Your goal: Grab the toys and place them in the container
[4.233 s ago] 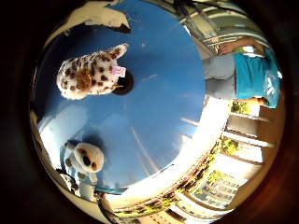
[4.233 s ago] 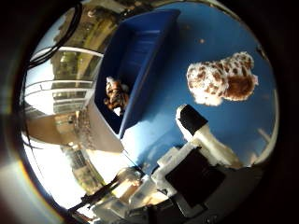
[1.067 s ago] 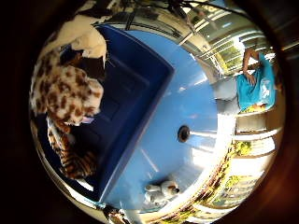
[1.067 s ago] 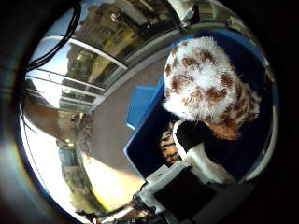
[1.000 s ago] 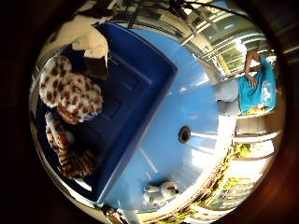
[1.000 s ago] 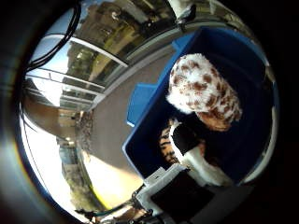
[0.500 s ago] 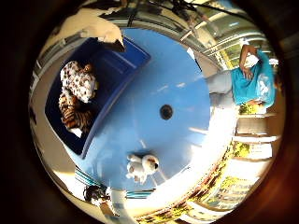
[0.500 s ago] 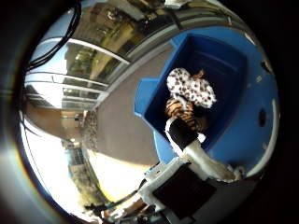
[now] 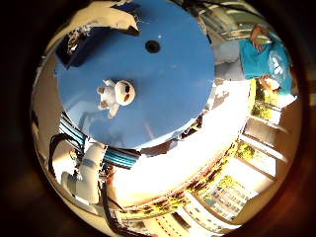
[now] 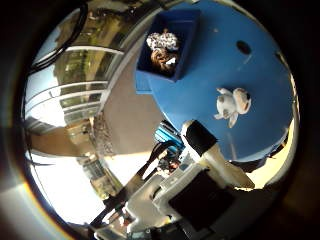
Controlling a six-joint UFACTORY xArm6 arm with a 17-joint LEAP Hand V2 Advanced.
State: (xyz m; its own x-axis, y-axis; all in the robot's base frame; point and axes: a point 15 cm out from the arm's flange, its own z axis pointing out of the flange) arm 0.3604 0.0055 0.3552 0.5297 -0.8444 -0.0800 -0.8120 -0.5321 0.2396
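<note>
A white plush toy with dark eye patches (image 10: 232, 105) lies by itself on the round blue table (image 9: 173, 98). At the table's edge stands the blue container (image 10: 186, 50). It holds a brown-spotted plush (image 10: 164, 40) and a striped orange plush (image 10: 162, 57) side by side. My right hand (image 10: 210, 150) is high above the table, well clear of all the toys. Its fingers (image 9: 111, 19) are relaxed and hold nothing. In the little finger side view a finger hides most of the container.
The table has a small dark hole (image 9: 152, 46) near its middle. The arm's white base (image 9: 89, 173) stands beside the table. A person in a teal shirt (image 9: 266, 59) sits off the far side.
The spotted plush left my hand and now lies in the container beside the striped one. The hand has since pulled up and away, so the whole table shows.
</note>
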